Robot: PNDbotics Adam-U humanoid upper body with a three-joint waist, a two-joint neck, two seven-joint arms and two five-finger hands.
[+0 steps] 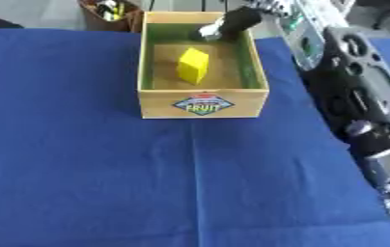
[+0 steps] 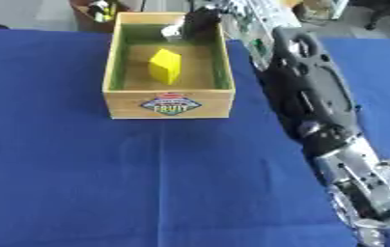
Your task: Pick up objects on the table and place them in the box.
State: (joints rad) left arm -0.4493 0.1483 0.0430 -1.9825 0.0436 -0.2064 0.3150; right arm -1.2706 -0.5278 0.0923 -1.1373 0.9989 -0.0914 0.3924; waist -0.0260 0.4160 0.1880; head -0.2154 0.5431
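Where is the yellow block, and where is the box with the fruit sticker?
yellow block (image 1: 193,65), left eye view, on its front face.
box (image 1: 203,104), left eye view, on the front wall at the sticker.

The right arm (image 2: 316,96) comes in from the lower right corner and stretches along the right side toward the far edge, black casing with silver joints near the bottom. Its hand (image 1: 224,26) shows only as dark and silver fingers angled down; their curl is unclear.
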